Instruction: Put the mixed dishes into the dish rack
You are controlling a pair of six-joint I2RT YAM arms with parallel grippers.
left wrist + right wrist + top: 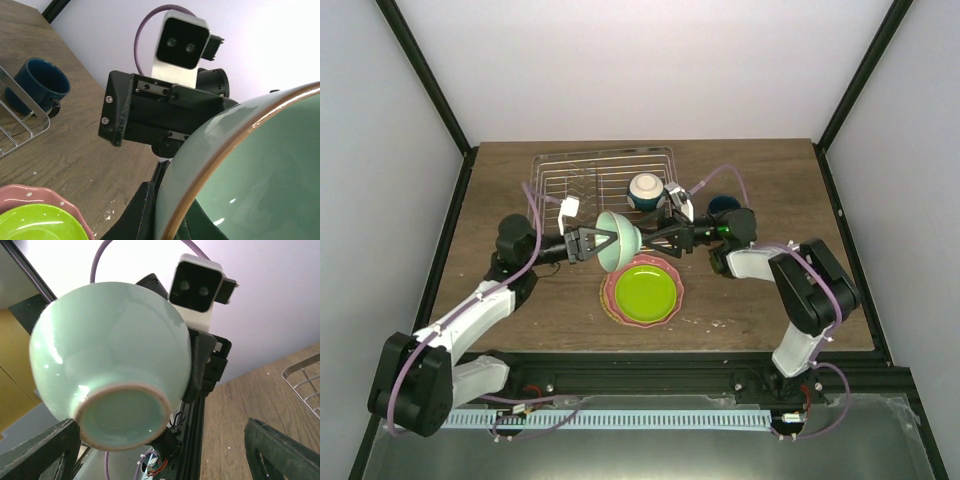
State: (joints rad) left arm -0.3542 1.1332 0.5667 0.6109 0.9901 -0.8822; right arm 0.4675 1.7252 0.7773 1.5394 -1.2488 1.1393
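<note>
My left gripper [600, 243] is shut on the rim of the pale mint bowl [619, 241], one finger [137, 210] outside the wall and the other inside. It holds the bowl on its side above the table, in front of the dish rack [605, 165]. The bowl's foot [122, 415] faces my right gripper [650, 238], which is open, its fingers [280, 450] spread wide to either side. The lime-green plate [643, 290] lies on the pink scalloped plate [612, 295] below. A dark blue bowl with a cream foot [646, 186] sits in the rack. The dark blue mug [40, 82] stands just right of the rack.
The rack's wire corner [20, 125] is near the mug. Table edges run close on both sides, with the black frame posts [430, 85] behind. The right arm's body [805, 285] lies over the table's right side.
</note>
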